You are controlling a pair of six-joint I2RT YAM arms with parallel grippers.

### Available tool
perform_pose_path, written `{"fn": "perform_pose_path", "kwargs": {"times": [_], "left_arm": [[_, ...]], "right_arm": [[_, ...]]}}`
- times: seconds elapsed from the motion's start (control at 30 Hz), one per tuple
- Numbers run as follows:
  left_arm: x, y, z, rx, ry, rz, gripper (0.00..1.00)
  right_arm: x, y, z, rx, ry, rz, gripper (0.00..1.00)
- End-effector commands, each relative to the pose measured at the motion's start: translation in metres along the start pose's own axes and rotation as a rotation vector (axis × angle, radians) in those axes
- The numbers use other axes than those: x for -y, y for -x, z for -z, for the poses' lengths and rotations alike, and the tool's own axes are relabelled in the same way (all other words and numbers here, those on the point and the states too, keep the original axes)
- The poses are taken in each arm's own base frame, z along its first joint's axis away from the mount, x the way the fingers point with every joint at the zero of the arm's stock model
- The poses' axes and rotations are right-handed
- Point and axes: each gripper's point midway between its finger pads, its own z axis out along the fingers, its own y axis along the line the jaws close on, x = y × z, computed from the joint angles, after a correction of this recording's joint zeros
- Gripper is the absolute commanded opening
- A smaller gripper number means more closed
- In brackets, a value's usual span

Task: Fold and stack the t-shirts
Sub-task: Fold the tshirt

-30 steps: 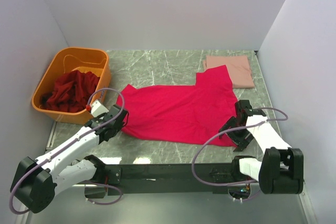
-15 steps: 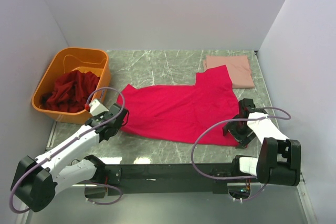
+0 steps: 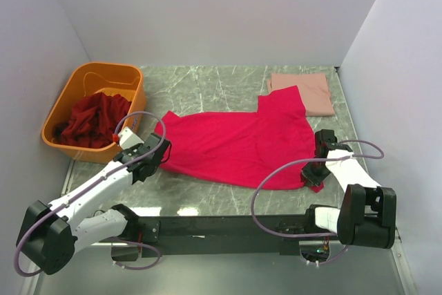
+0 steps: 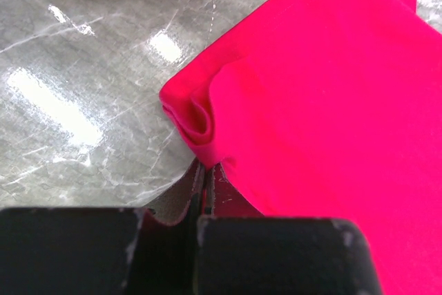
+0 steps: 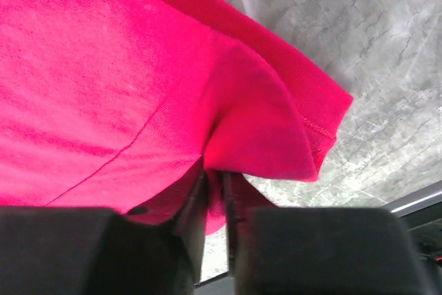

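A bright crimson-pink t-shirt [image 3: 235, 146] lies spread across the middle of the table. My left gripper [image 3: 157, 159] is shut on its near left corner [image 4: 197, 119], where the cloth bunches between the jaws. My right gripper [image 3: 315, 174] is shut on the shirt's near right corner [image 5: 269, 129], a fold of hem pinched between the jaws. A pale salmon-pink t-shirt [image 3: 304, 91] lies folded at the back right, partly under the crimson sleeve. Dark maroon-red t-shirts [image 3: 93, 119] are heaped in the tub.
An orange plastic tub [image 3: 124, 74] stands at the back left. White walls enclose the table on three sides. The black arm-mount rail [image 3: 221, 226] runs along the near edge. Grey marble tabletop [image 3: 200, 84] shows behind the crimson shirt.
My right gripper moved in onto the shirt's near right corner and closed from wide open to shut on it. The left gripper kept its grip and drew the left corner slightly back.
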Motion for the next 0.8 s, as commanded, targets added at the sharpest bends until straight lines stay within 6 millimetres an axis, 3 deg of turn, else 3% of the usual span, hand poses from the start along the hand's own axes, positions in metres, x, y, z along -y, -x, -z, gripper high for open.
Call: {"fn": "perform_pose_path", "kwargs": {"times": [0.0, 0.13, 0.23, 0.37, 0.5, 0.57, 0.63, 0.67, 0.73, 0.77], "left_arm": [[0.013, 0.017, 0.005, 0.056, -0.018, 0.012, 0.01], [0.016, 0.021, 0.006, 0.071, -0.022, 0.013, 0.01], [0.030, 0.034, 0.011, 0.108, -0.065, 0.027, 0.01], [0.059, 0.069, 0.028, 0.206, -0.137, 0.039, 0.01], [0.092, 0.124, 0.063, 0.349, -0.217, 0.106, 0.01], [0.102, 0.148, 0.080, 0.418, -0.246, 0.125, 0.01], [0.113, 0.173, 0.102, 0.472, -0.290, 0.165, 0.01], [0.114, 0.182, 0.109, 0.500, -0.293, 0.148, 0.01], [0.126, 0.206, 0.133, 0.552, -0.360, 0.205, 0.01], [0.127, 0.215, 0.142, 0.575, -0.373, 0.188, 0.01]], "right_arm": [[0.004, 0.009, -0.002, 0.040, -0.026, -0.011, 0.18], [0.001, 0.021, 0.008, 0.090, -0.021, 0.001, 0.09], [-0.010, 0.048, 0.036, 0.197, 0.018, 0.021, 0.02], [-0.043, 0.085, 0.100, 0.387, 0.196, 0.019, 0.00], [-0.070, 0.114, 0.170, 0.590, 0.406, -0.017, 0.00], [-0.075, 0.126, 0.211, 0.693, 0.493, -0.034, 0.00], [-0.078, 0.132, 0.234, 0.747, 0.527, -0.020, 0.00], [-0.079, 0.137, 0.256, 0.780, 0.553, -0.025, 0.00], [-0.087, 0.138, 0.269, 0.784, 0.575, 0.032, 0.00], [-0.091, 0.141, 0.294, 0.815, 0.613, 0.043, 0.00]]}}
